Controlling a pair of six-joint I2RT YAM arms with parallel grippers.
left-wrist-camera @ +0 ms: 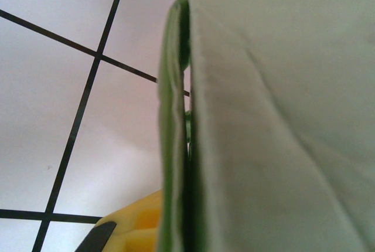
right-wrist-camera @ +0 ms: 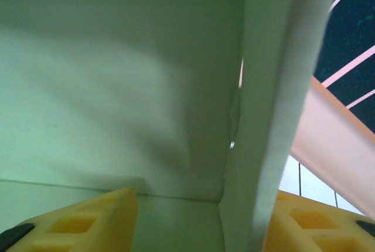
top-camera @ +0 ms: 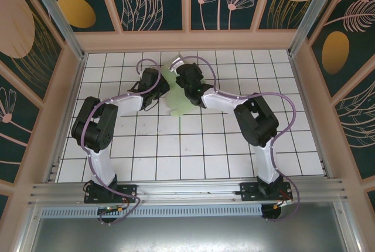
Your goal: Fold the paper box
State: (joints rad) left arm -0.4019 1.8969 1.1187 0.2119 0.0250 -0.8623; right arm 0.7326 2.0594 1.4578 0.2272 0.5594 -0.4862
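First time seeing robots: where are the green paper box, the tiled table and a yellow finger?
paper box (top-camera: pixel 174 102): top external view, its near flap.
tiled table (top-camera: pixel 191 146): top external view, a bare tile.
right gripper's fingers (right-wrist-camera: pixel 88 220): right wrist view, one yellow pad.

Count: one pale mint-green thin-card paper box (top-camera: pixel 176 102) and one white square-tiled table (top-camera: pixel 193 152). Two white-and-black jointed robot arms, the left arm (top-camera: pixel 96 132) and the right arm (top-camera: pixel 258 124), carrying two grippers, the left gripper (top-camera: pixel 161 89) and the right gripper (top-camera: pixel 181 71). Yellow ribbed finger pads (left-wrist-camera: pixel 135 225): one seen from the left wrist, two from the right wrist.
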